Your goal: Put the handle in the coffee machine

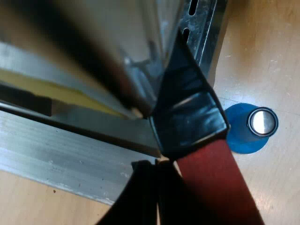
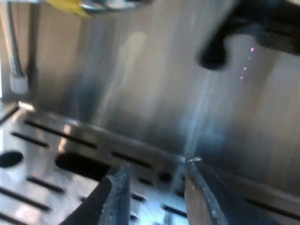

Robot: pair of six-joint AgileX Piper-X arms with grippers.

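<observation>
Red-ended handle (image 1: 192, 117) sits hard against the espresso machine (image 1: 70, 150), by my left gripper (image 1: 154, 178); its grip I cannot tell; locking looks unfinished; blue tamper (image 1: 246, 129) stands apart; right gripper (image 2: 152, 187) hangs spread, empty, over the drip tray (image 2: 42, 157).

handle (image 1: 187, 112) at espresso machine (image 1: 70, 150) base | tamper (image 1: 251, 129) on table (image 1: 267, 56), just beside machine | right pincer (image 2: 157, 197) over drip tray (image 2: 42, 140)

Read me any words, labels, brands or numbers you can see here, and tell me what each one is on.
None can be read.
The machine, its drip tray, the handle and the blue tamper show no text.
A yellow patch on the machine is too blurred to read.
</observation>
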